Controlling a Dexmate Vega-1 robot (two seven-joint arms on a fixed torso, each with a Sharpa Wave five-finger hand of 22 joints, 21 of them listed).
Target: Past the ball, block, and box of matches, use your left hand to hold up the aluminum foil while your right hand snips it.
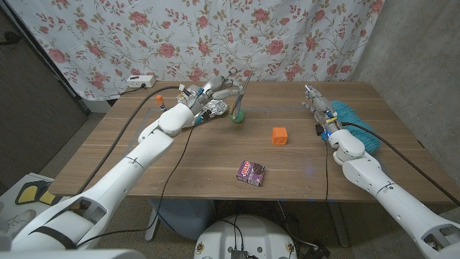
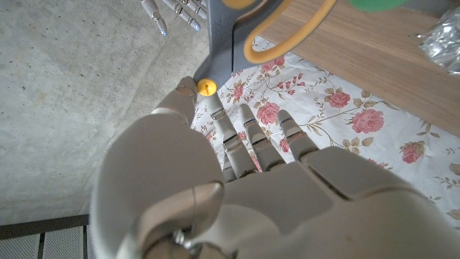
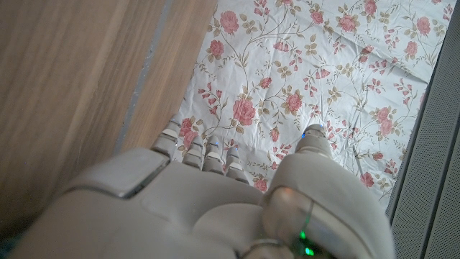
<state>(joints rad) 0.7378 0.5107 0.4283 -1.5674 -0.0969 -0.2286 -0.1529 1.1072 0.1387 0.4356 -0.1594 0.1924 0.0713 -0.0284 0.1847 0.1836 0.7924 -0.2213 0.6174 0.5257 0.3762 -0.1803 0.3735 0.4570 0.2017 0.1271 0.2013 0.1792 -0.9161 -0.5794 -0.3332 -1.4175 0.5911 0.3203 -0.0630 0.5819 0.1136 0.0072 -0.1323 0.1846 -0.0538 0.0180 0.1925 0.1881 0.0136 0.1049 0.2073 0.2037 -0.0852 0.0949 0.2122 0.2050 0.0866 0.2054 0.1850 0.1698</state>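
Note:
My left hand point(image 1: 208, 93) reaches to the far side of the table, just above the crumpled aluminum foil point(image 1: 215, 109). Its thumb and a finger pinch the grey blade of the yellow-handled scissors point(image 1: 241, 90), which stand upright with the handle down by the green ball point(image 1: 238, 115). In the left wrist view the left hand point(image 2: 237, 187) meets the scissors point(image 2: 219, 36) at the blade, with the foil point(image 2: 442, 39) and ball point(image 2: 377, 3) beyond. The orange block point(image 1: 279, 135) and purple box of matches point(image 1: 251, 172) lie nearer. My right hand point(image 1: 316, 104) point(image 3: 215, 201) has straight fingers and holds nothing.
A teal cloth point(image 1: 352, 119) lies by my right arm at the wooden table's point(image 1: 215, 155) right edge. A small orange-capped item point(image 1: 159, 98) sits far left, with a white power strip point(image 1: 140, 81) behind it. A flowered curtain hangs behind the table.

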